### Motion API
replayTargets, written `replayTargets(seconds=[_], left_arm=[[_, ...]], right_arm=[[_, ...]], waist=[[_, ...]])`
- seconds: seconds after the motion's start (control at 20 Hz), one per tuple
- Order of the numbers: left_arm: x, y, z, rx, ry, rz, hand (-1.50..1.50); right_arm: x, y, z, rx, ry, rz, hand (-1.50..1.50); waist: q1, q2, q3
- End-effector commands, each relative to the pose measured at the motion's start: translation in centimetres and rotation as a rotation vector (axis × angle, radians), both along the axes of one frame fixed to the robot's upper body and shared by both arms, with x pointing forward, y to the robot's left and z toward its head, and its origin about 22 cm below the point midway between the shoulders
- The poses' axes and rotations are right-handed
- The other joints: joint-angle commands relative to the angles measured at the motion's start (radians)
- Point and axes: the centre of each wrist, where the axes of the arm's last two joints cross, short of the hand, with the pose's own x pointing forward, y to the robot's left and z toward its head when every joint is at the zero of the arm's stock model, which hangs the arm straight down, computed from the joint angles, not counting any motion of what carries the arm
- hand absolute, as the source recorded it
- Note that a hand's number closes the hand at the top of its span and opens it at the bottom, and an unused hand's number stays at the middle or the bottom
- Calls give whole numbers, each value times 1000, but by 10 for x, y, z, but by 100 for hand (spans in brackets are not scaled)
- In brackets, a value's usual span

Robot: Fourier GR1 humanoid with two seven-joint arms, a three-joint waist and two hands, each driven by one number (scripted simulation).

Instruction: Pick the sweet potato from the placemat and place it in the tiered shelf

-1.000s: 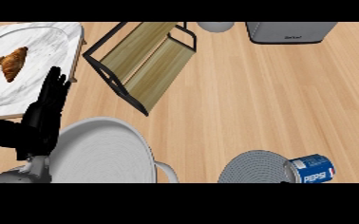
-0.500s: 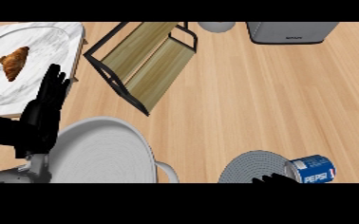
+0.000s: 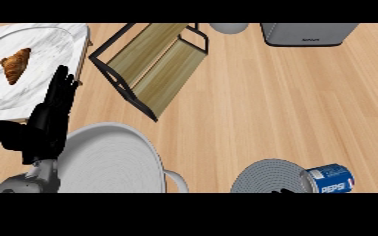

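Note:
The tiered shelf point(image 3: 153, 66), a black wire frame with tan wooden boards, lies slanted at the upper middle of the counter. A round grey ribbed placemat point(image 3: 267, 176) sits at the lower right, cut by the view's lower edge. No sweet potato shows anywhere in view. My left hand point(image 3: 49, 120) rests open at the left edge, fingers pointing up, close to the shelf's left corner and far from the placemat. Only a dark tip of my right hand point(image 3: 281, 191) shows at the lower edge, at the placemat's near rim.
A blue Pepsi can point(image 3: 330, 179) lies on the placemat's right side. A croissant point(image 3: 16, 65) sits on a marble board point(image 3: 52, 40) at upper left. A large grey round dish point(image 3: 111, 157) fills the lower left. A grey appliance point(image 3: 306, 34) and a bowl point(image 3: 229, 28) stand at the back.
Dark fingertips of my right hand came up at the lower edge by the placemat half a second ago; now only a tip shows. The left hand has stayed still.

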Motion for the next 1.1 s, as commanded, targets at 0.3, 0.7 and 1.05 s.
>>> replayTargets(seconds=[0.3,0.7,1.05], left_arm=[[-9,-1,-18,-16,2,-11,0],[2,-8,-7,3,3,-1,0],[13,12,-9,9,5,-14,0]], right_arm=[[-2,15,-49,1,3,22,-150],[22,18,-48,48,-24,22,-150],[8,22,-95,-12,48,41,-150]], waist=[[6,2,-1],[7,3,-1],[4,3,-1]])
